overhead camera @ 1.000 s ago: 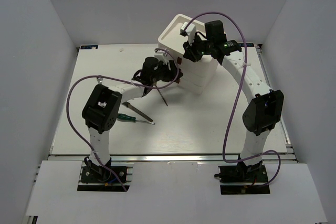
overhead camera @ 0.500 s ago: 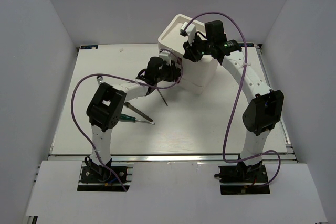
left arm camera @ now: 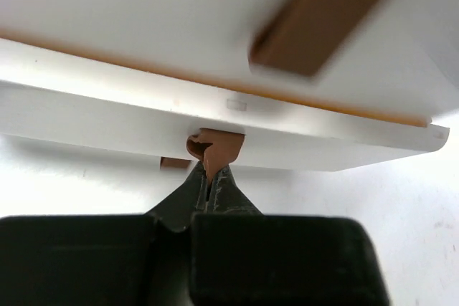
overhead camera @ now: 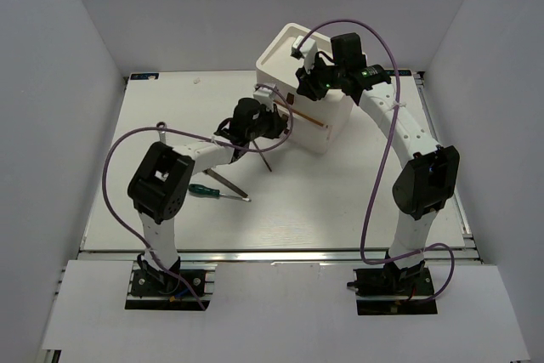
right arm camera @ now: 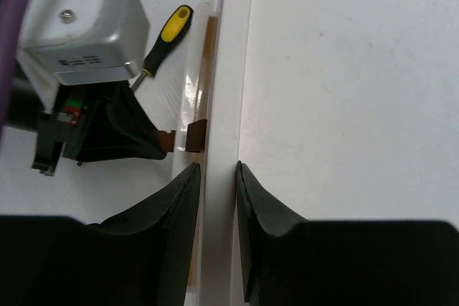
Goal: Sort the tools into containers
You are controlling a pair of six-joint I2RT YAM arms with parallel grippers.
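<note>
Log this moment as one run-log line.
left fingers shut on drawer tab | drawer partly out | right fingers part open around box rim | green-handled screwdriver lying on table

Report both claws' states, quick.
Left claw: closed on a red-brown drawer tab.
Right claw: part open around the box's top rim.

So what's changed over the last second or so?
The left tool, shut on a red-brown tab, has pulled that drawer a little way out of the white box, toward its own arm. The right tool stays part open around the box's top rim, and the green-handled screwdriver lies where it was.
</note>
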